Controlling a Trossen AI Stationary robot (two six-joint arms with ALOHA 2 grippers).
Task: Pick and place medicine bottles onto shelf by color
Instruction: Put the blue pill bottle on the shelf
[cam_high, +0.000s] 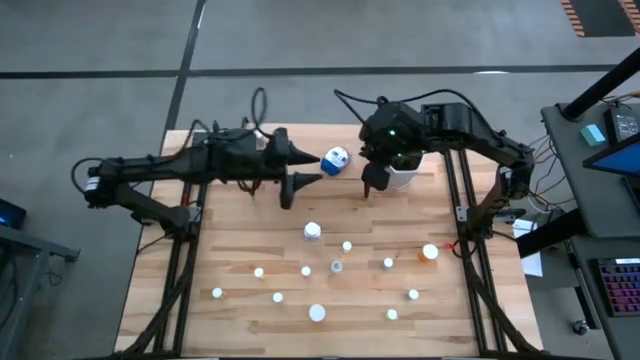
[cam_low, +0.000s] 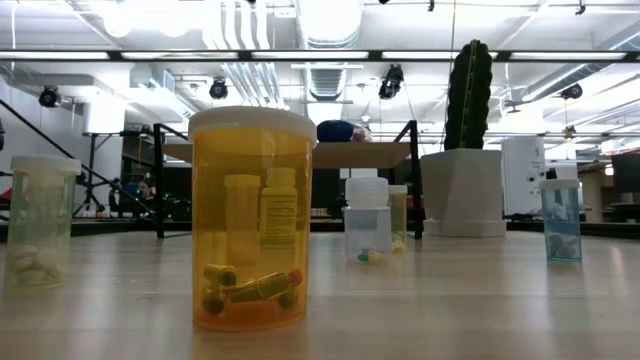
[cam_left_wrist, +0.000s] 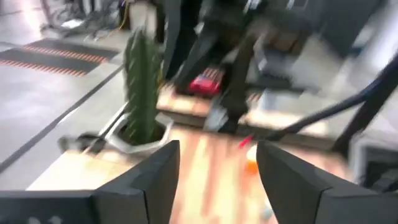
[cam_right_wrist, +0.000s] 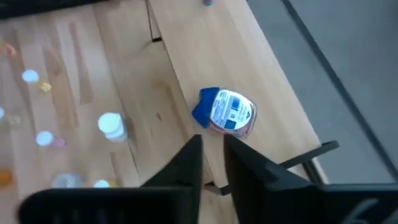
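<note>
Already on the shelf (cam_right_wrist: 205, 56) lies the blue bottle (cam_right_wrist: 225, 112), tipped on its side rather than upright, label up, with another small bottle farther left. The right end effector (cam_right_wrist: 211, 155) hovers just above and near it, fingers nearly together with only a narrow gap and nothing between them; my guess is that it let the bottle go here, which would explain the toppled pose.

From above, the left end effector (cam_high: 300, 168) sits over the shelf's left part, close to the blue bottle, its fingers spread and empty, likely waiting clear of the other arm. A cactus pot (cam_high: 402, 175) stands at the shelf's right end, partly under the right arm.

About a dozen bottles (cam_high: 313, 231) are scattered upright over the front of the counter (cam_high: 230, 240), well apart from one another, so each leaves room for a grasp. An amber one (cam_low: 252, 220) stands closest to the low camera. Sorting looks barely begun.
</note>
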